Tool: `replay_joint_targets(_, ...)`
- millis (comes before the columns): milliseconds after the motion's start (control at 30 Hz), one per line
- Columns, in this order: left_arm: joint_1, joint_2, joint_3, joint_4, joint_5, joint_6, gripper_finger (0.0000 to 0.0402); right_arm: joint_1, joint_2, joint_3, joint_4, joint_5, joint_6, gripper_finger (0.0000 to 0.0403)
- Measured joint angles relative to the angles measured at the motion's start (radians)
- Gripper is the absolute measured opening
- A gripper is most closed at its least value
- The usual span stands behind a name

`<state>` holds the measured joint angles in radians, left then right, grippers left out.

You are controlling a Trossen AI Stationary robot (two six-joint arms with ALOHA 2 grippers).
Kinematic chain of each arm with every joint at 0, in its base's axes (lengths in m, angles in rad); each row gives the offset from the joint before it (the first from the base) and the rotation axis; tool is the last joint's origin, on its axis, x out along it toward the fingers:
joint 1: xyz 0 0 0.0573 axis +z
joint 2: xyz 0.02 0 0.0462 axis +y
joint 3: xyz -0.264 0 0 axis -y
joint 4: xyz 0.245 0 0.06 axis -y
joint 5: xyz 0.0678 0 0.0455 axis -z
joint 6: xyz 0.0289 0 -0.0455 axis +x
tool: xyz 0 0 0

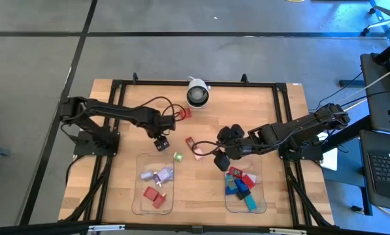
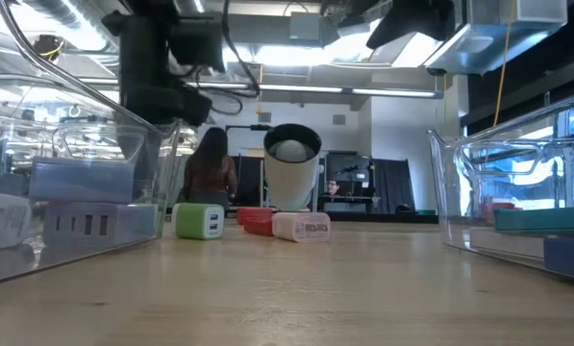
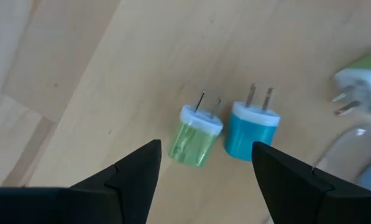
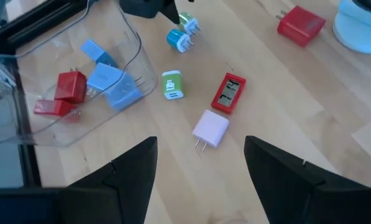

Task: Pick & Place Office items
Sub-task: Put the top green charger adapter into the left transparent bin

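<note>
The office items are small plug-in chargers and blocks. My left gripper [image 3: 205, 148] points down, open, over a light green charger [image 3: 194, 138] and a blue charger [image 3: 252, 132] that lie side by side on the wood; its fingers stand on either side without touching. In the high view that gripper [image 1: 161, 142] covers them. My right gripper [image 4: 201, 140] hovers open above a pink charger [image 4: 211, 129], a red block [image 4: 227, 93] and a green-and-white charger [image 4: 172, 84]. Another red block [image 1: 185, 113] lies near the camera dome [image 1: 196, 93].
Two clear trays stand at the near edge: the left tray [image 1: 140, 196] holds lilac and red items, the right tray [image 1: 228, 199] holds red, blue and teal ones. Bare wood lies between them. A person shows in the room behind [image 2: 210, 173].
</note>
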<state>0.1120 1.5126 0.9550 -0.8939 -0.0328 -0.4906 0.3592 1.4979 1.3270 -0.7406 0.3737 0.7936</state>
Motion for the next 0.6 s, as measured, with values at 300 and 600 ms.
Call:
replay_joint_targets(300,-0.005,0.104,0.004,0.003,0.023,0.051,0.0248,-0.009,0.0,0.0,0.0,0.0,-0.07,0.0245)
replay_joint_targets(600,0.0,0.136,0.004,0.038,0.023,0.12,0.0236,-0.02,0.0,0.0,0.0,0.001,-0.073,0.0245)
